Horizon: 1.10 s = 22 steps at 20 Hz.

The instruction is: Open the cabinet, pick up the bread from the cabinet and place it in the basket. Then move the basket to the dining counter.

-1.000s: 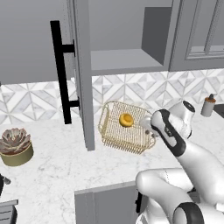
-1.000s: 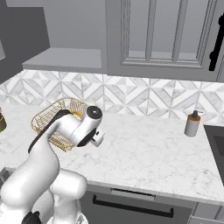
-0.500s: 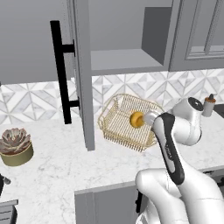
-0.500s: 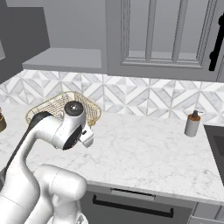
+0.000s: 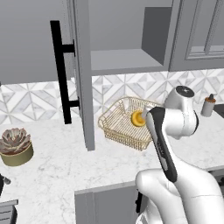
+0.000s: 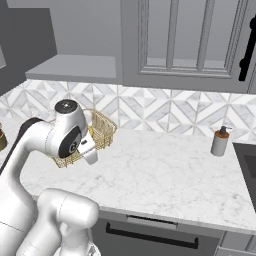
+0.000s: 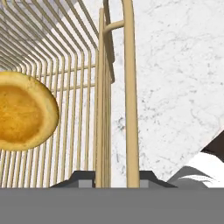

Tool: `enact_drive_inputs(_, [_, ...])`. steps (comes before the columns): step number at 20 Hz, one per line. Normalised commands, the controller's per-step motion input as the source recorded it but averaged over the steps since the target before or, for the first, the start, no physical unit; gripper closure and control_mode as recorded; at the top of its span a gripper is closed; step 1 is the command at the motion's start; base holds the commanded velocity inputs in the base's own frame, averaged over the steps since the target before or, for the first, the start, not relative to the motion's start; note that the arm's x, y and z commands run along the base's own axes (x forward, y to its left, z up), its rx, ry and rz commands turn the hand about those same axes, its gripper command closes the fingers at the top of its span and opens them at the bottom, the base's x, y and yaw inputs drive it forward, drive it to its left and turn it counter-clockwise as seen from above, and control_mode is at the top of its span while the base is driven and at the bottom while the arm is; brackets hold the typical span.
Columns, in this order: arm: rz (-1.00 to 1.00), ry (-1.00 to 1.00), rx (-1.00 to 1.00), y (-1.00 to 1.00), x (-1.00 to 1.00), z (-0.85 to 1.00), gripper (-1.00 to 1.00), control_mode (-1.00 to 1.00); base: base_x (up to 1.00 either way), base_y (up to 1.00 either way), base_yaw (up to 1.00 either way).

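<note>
Your cabinet [image 5: 83, 78] door stands swung wide open, its black bar handle [image 5: 61, 72] facing you in the left base view, and the shelf behind it is bare. The bread [image 5: 138, 118] already lies inside the basket [image 5: 120, 124], toward its right side as that view shows it; in the hand view the bun [image 7: 24, 111] rests on the wire floor just inside the wall. So, judging from how things lie, opening the door and moving the bread are both done.

What is left is the carry. The basket sits on the marble worktop [image 5: 57, 170] near its back edge, close under the tiled backsplash [image 6: 165, 107], tipped up on one side with its far rim raised, which suggests the lift is under way. No dining counter is visible from here, so expect to drive the base before you can set it down.

The gripper [image 7: 109, 177] has its two dark fingertips straddling the basket's side wall and rim wire, one tip on each side. They look closed onto the wire, pinching the rim rather than spread free of it.

Watch the tilt: the loose bun could roll against the low flared wall. A soap dispenser [image 6: 220, 141] stands well apart toward the right end of the worktop, and a potted succulent [image 5: 15, 146] toward the left end.
</note>
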Motion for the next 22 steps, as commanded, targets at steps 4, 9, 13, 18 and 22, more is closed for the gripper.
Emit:
enact_drive_inputs(4, [-0.14, 0.0, 0.01, 0.0, -0.33, 0.41, 1.0, -1.0, 0.0, 0.0, 0.0])
enact_drive_inputs(9, [-0.13, 0.0, 0.02, 0.0, -0.33, 0.41, 1.0, -1.0, 0.0, 0.0, 0.0])
enact_drive_inputs(13, [-0.06, 0.0, 0.07, 0.0, -0.54, 0.53, 1.0, -1.0, 0.0, 0.0, 0.0])
enact_drive_inputs(18, [-0.07, 0.0, 0.04, 0.0, -0.44, 0.48, 1.0, -1.0, 0.0, 0.0, 0.0])
enact_drive_inputs(22, [-0.04, -0.01, 0.01, 0.0, -0.37, 0.23, 1.0, -1.0, 0.0, 0.0, 0.0])
